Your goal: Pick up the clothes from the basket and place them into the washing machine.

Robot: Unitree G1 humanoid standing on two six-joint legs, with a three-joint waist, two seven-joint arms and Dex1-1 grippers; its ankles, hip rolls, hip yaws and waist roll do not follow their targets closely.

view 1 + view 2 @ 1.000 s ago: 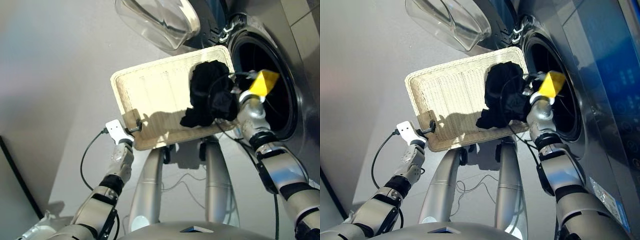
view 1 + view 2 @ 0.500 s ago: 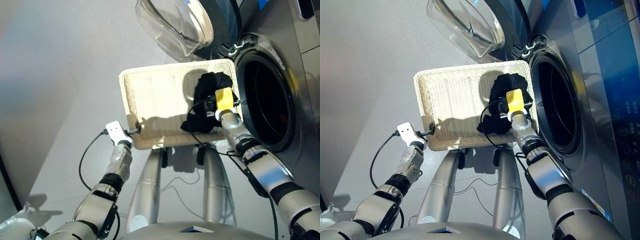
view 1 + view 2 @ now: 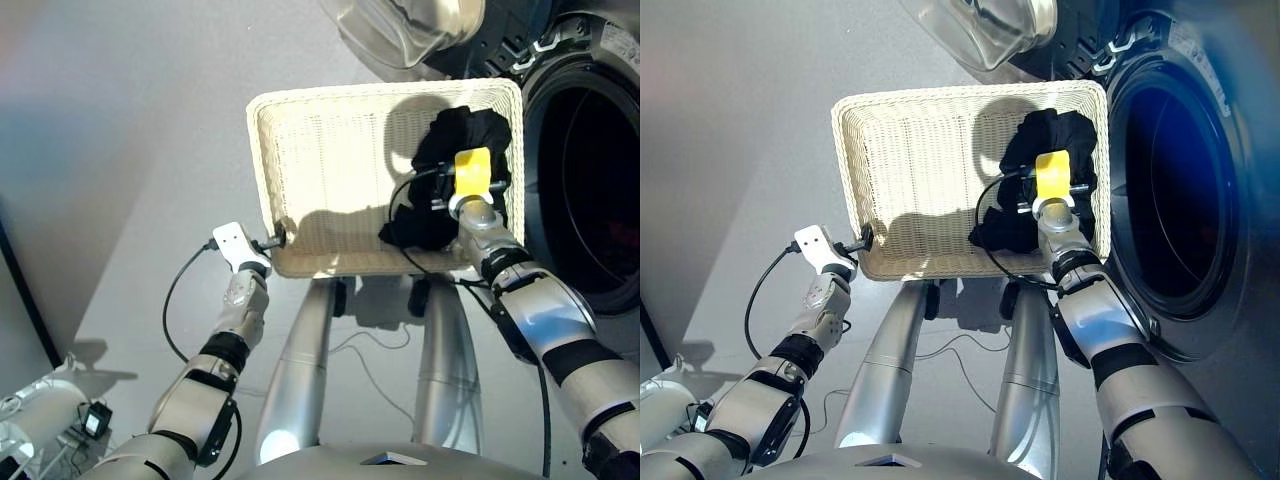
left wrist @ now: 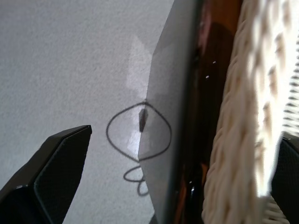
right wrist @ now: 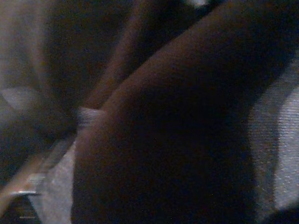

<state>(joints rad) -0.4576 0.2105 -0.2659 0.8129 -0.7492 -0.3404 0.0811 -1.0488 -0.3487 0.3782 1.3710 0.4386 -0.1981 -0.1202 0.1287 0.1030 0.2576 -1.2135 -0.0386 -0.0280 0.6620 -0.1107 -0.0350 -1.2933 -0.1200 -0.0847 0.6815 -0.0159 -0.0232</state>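
The cream-white wicker basket stands just left of the washing machine's open drum. A black garment lies bunched in the basket's right end, next to the drum hole. My right gripper is pressed down into this black cloth, and dark fabric fills the right wrist view. My left gripper is open at the basket's near left corner. It straddles the wicker rim, with one finger outside and clear of it. No other clothes show.
The round glass door hangs open above the basket's far edge. A black cable loops from my left wrist over the grey floor. Small black casters sit under the basket. Some white gear lies at the lower left.
The camera has tilted down and shifted. My right gripper has moved from beside the drum opening back onto the black garment in the basket. The left gripper stays at the basket's corner.
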